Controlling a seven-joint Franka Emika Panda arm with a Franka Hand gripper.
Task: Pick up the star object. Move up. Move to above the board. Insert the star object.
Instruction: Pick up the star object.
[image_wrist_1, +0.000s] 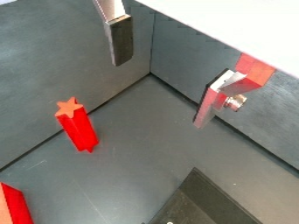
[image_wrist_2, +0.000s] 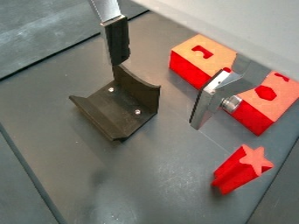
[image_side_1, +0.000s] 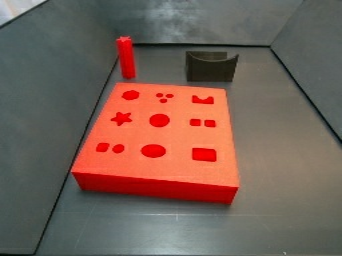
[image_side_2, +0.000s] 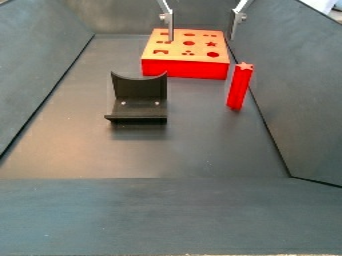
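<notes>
Jaws spread wide and empty; gripper (image_side_2: 202, 12) hangs at top centre in a side view, over open floor. Star object (image_side_2: 241, 85) stands upright right of the board, ungrasped. Step: pick-up approach. Next: descend astride it. Right wall close; floor otherwise open.

We see the star object (image_side_2: 239, 85), a slim red peg, upright just beside the flat red board (image_side_1: 160, 140); the open tool (image_side_2: 201, 10) hangs above open floor.
</notes>
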